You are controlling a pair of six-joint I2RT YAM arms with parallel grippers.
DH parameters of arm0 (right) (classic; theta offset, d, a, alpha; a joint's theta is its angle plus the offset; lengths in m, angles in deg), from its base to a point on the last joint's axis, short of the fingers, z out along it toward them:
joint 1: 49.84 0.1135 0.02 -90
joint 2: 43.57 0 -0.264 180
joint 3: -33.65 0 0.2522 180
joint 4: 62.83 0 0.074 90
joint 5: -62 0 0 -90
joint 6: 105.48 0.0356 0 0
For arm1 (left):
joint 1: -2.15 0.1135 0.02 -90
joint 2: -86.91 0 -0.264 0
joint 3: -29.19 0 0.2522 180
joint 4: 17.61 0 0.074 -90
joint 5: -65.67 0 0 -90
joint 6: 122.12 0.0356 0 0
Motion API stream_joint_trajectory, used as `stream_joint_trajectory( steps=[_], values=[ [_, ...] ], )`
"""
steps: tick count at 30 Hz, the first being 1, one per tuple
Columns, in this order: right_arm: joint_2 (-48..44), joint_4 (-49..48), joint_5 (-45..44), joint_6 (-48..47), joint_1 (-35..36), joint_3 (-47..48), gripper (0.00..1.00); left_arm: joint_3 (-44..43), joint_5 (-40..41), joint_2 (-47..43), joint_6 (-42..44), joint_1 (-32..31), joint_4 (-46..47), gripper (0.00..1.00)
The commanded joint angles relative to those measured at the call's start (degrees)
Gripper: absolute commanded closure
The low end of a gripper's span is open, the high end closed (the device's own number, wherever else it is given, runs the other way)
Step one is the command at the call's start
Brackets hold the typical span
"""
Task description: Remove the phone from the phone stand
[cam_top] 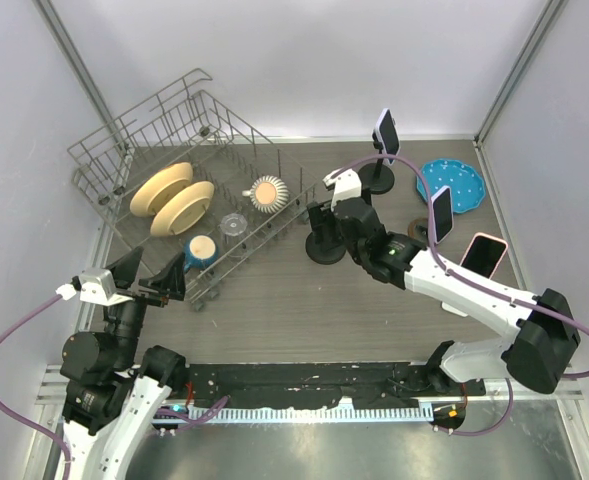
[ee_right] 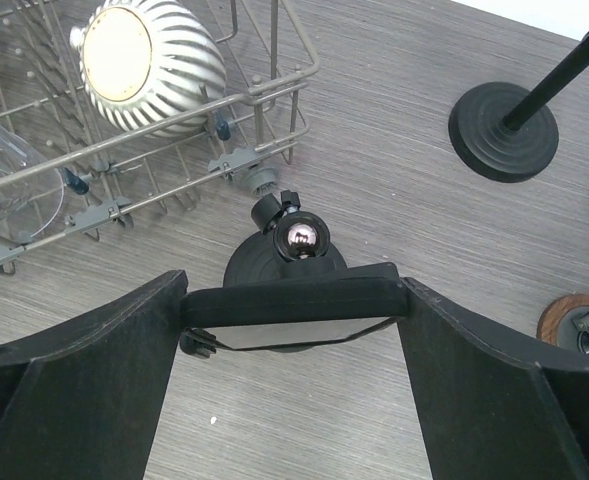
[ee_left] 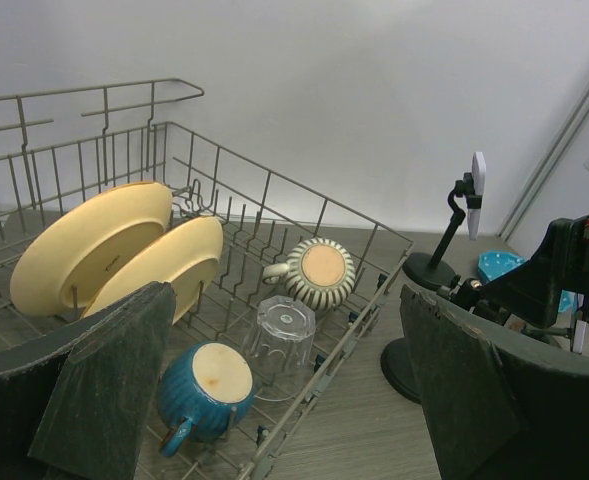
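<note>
Beside the dish rack, the right gripper is closing on the phone, one finger at each end. The phone sits over the stand base, just beside its shiny ball head; I cannot tell whether it touches the stand. The left gripper hangs at the rack's near corner, fingers spread, holding nothing.
</note>
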Motion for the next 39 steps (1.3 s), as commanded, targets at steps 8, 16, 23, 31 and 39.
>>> stream_joint_trajectory(
  steps=[8, 16, 23, 31, 39],
  values=[
    [-1.31, -4.41, 0.45, -2.50, 0.24, -2.01, 0.34, -0.70, -1.62, -2.98, 0.47, -0.31, 0.95, 0.00],
    [-5.61, -3.53, 9.83, -4.25, 0.86, -2.01, 0.71, -0.79, -8.11, 2.01, 0.20, -0.31, 2.27, 0.00],
    [-6.06, -3.61, 22.93, -8.29, 4.46, -1.66, 0.78, -6.23, -22.08, 16.60, -5.94, -0.31, 0.51, 0.00],
    [-4.65, -2.47, 29.18, -11.73, 8.68, -1.57, 0.78, -8.09, -33.08, 30.24, -14.81, -0.31, 0.94, 0.00],
    [-5.88, 1.39, 40.87, -16.38, 8.85, -1.75, 0.76, 1.38, -34.32, 30.34, -25.36, -0.92, 15.33, 0.00]
  ],
)
